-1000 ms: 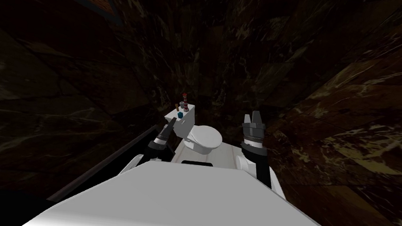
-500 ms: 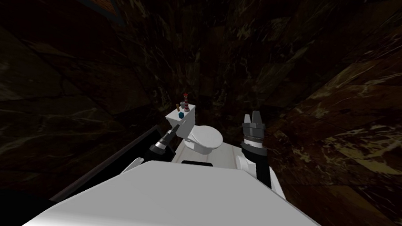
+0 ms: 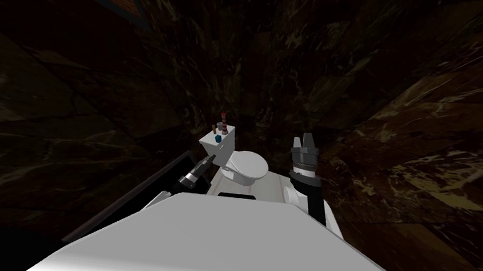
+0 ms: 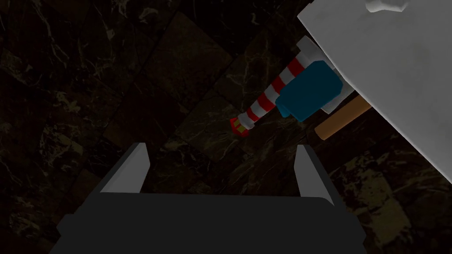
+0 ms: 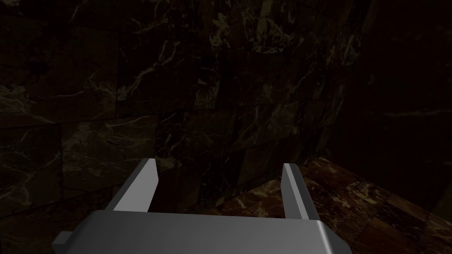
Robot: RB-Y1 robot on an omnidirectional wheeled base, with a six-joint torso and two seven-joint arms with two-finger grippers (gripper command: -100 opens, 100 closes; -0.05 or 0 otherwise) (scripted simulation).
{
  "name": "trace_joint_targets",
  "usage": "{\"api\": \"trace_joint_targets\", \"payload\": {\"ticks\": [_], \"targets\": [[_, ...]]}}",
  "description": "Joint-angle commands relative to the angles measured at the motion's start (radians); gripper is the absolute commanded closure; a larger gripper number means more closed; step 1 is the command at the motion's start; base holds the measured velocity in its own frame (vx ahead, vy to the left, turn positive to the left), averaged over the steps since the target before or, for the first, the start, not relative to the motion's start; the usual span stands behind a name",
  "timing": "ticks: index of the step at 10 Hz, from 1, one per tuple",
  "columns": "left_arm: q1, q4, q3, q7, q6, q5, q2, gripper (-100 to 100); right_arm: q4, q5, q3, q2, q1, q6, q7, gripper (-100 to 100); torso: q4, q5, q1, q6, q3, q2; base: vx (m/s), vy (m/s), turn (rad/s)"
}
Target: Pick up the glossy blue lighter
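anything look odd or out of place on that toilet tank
Nothing looks spilled or broken. The one oddity is clutter on the white toilet tank: a glossy blue blocky lighter, a red-and-white striped tower figure and a tan rod, crowded together on its lid.

**Lighter [image 4: 309, 90]: blue, blocky, one item**

It is standing upright on the lid of the white tank [image 4: 397, 61], close to the lid's edge. Its short, squarish body is showing faceted corners and a small nub at the top end. In the left wrist view it is overlapping a red-and-white striped post [image 4: 269, 95] standing just beside it, and a brown cylinder [image 4: 342, 117] is standing close on its other side. In the head view the lighter [image 3: 216, 137] is showing as a small blue block on the lid's nearer part.
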Motion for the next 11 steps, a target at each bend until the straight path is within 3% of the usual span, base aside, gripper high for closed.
{"api": "trace_joint_targets", "payload": {"ticks": [1, 4, 5, 8, 11], "targets": [[-0.002, 0.017, 0.013, -0.015, 0.011, -0.013, 0.028, -100, 0.000, 0.000, 0.000, 0.000, 0.000, 0.000, 0.000, 0, 0.000, 0.000, 0.000, 0.000, 0.000, 0.000, 0.050, 0.006, -0.012], [-0.009, 0.047, 0.062, -0.058, 0.026, -0.053, 0.079, -100, 0.000, 0.000, 0.000, 0.000, 0.000, 0.000, 0.000, 0, -0.001, 0.000, -0.002, 0.000, -0.003, -0.005, 0.109, -0.014, -0.037], [-0.016, 0.057, 0.091, -0.077, 0.030, -0.070, 0.095, -100, 0.000, 0.000, 0.000, 0.000, 0.000, 0.000, 0.000, 0, -0.001, 0.000, -0.002, 0.000, -0.004, -0.006, 0.155, -0.034, -0.065], [-0.028, 0.070, 0.141, -0.103, 0.035, -0.096, 0.111, -100, 0.000, 0.000, 0.000, 0.000, 0.000, 0.000, 0.000, 0, -0.002, -0.001, -0.003, 0.000, -0.005, -0.008, 0.140, -0.034, -0.051], [-0.049, 0.083, 0.216, -0.137, 0.038, -0.129, 0.127, -100, 0.000, 0.000, 0.000, 0.000, 0.000, 0.000, 0.000, 0, -0.002, -0.001, -0.005, 0.000, -0.006, -0.009, 0.172, -0.050, -0.069]]}}
